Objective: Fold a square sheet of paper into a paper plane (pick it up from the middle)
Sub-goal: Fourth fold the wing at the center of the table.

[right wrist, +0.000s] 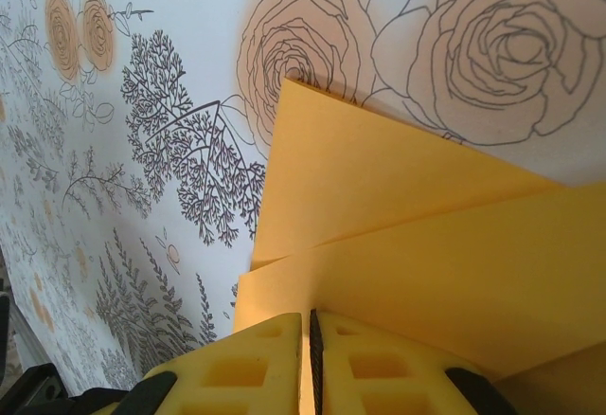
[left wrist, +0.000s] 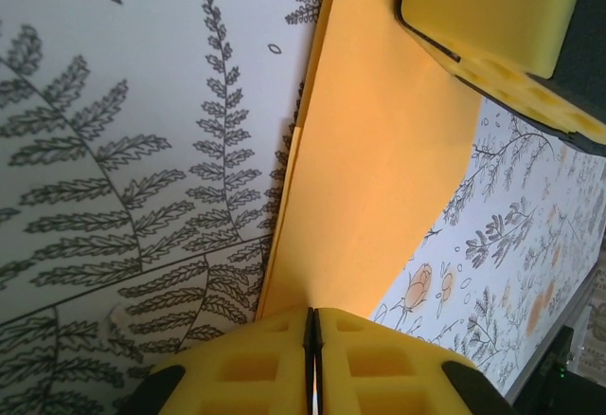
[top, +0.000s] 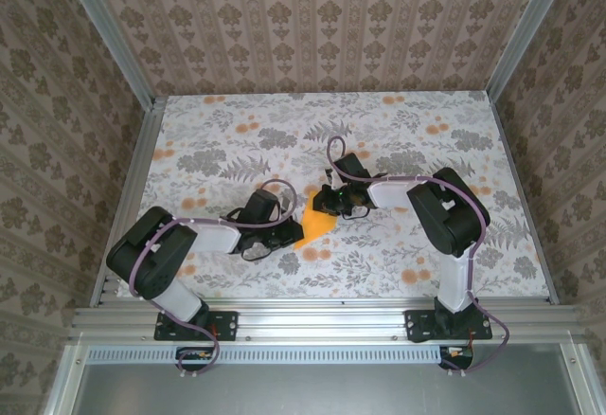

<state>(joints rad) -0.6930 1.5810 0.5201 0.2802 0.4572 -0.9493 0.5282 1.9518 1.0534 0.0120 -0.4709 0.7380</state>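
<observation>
Folded square sheet of paper (top: 316, 226) lies centrally on the tabletop (top: 218, 140) between the arms, with the jaws of the left arm (top: 204, 237) nearly closed at its left edge and the jaws of the right arm (top: 398, 190) closed on its far edge.

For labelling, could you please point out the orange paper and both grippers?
folded orange paper (left wrist: 379, 169): left wrist view, middle of its top layer.
left gripper (left wrist: 313, 318): left wrist view, seam between its fingertips.
right gripper (right wrist: 305, 320): right wrist view, seam between its fingertips.
</observation>
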